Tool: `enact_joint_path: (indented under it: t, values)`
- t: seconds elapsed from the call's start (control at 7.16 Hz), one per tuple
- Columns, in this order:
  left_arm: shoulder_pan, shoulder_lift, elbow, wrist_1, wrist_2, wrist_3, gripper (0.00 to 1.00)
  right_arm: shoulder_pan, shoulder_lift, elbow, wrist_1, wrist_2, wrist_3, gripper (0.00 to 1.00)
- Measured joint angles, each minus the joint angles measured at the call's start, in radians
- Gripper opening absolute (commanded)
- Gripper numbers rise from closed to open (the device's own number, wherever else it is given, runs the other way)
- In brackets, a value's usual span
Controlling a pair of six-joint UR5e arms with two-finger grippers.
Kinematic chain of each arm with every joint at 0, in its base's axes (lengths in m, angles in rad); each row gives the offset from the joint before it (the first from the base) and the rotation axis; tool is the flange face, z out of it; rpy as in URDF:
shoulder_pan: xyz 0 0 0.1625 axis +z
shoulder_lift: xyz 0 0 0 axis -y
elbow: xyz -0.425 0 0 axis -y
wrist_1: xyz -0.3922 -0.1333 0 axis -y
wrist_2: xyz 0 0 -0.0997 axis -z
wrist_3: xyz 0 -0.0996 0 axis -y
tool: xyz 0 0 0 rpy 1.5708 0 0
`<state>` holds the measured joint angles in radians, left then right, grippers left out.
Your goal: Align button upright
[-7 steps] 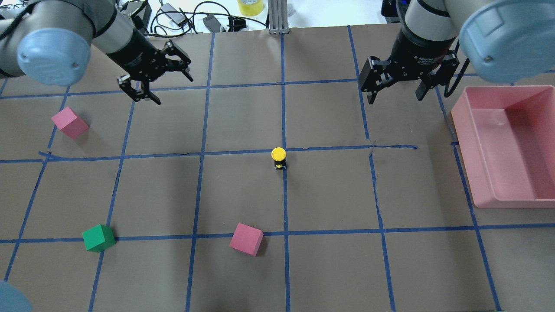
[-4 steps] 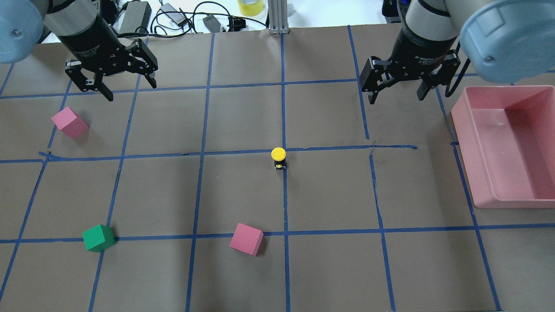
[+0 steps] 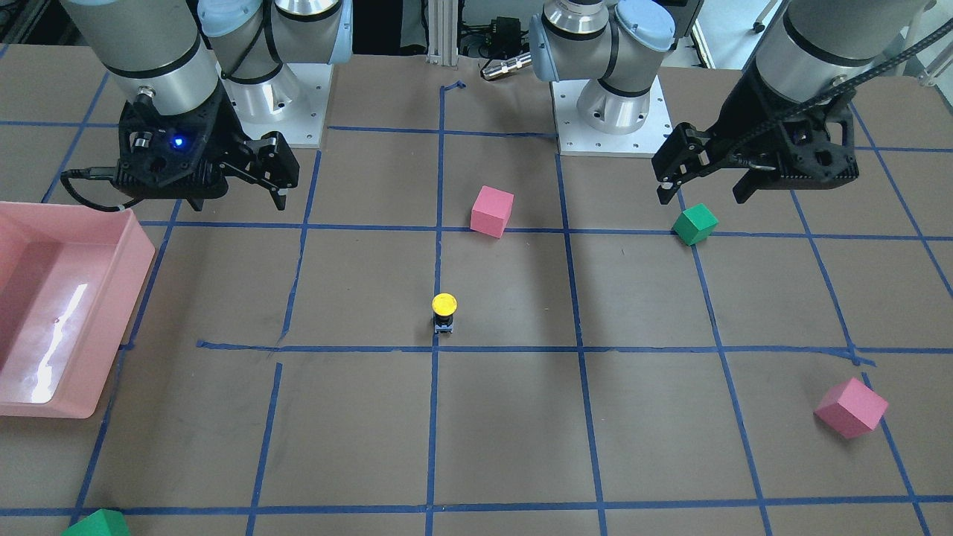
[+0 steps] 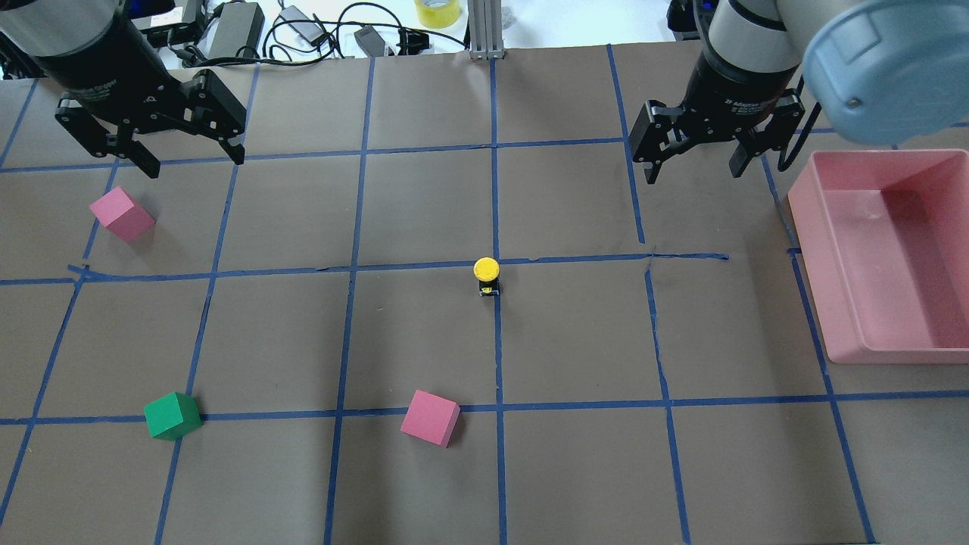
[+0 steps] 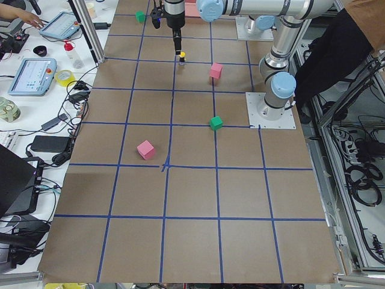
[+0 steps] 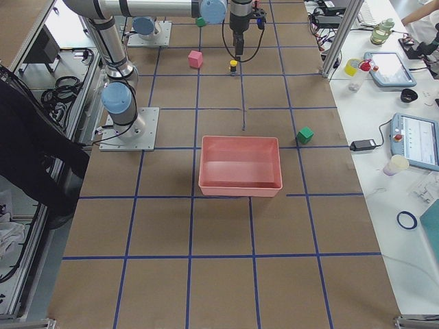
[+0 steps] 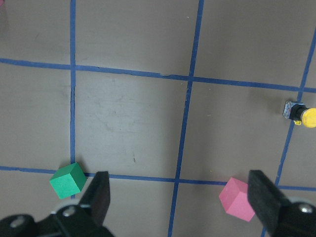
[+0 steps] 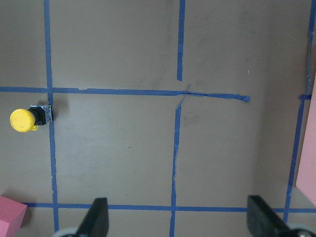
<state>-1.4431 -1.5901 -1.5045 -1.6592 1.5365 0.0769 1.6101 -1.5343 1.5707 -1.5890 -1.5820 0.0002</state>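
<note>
The button [image 4: 486, 274] stands upright on a blue tape line near the table's middle, its yellow cap on top of the black body. It also shows in the front view [image 3: 444, 313], the left wrist view [image 7: 302, 114] and the right wrist view [image 8: 27, 118]. My left gripper [image 4: 194, 160] is open and empty, high over the far left of the table, well away from the button. My right gripper [image 4: 693, 172] is open and empty over the far right, beside the pink tray. Nothing touches the button.
A pink tray [image 4: 886, 157] sits at the right edge. One pink cube [image 4: 121, 214] lies below my left gripper, another pink cube [image 4: 430, 418] and a green cube [image 4: 172, 415] lie near the front. Cables lie beyond the far edge.
My left arm has swung away toward the far left corner, gripper still open. The right arm and the button have not moved.
</note>
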Motion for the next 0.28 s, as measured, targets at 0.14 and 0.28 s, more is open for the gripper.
enact_joint_path:
  t: [0.14, 0.28]
  values:
    - [-0.003, 0.000, -0.027, 0.022, -0.004, 0.024, 1.00, 0.002, -0.002, -0.001, 0.002, -0.014, -0.005, 1.00]
    - [-0.006, 0.000, -0.045, 0.050, -0.009, 0.030, 1.00, 0.003, -0.006, -0.005, 0.003, -0.023, -0.008, 1.00]
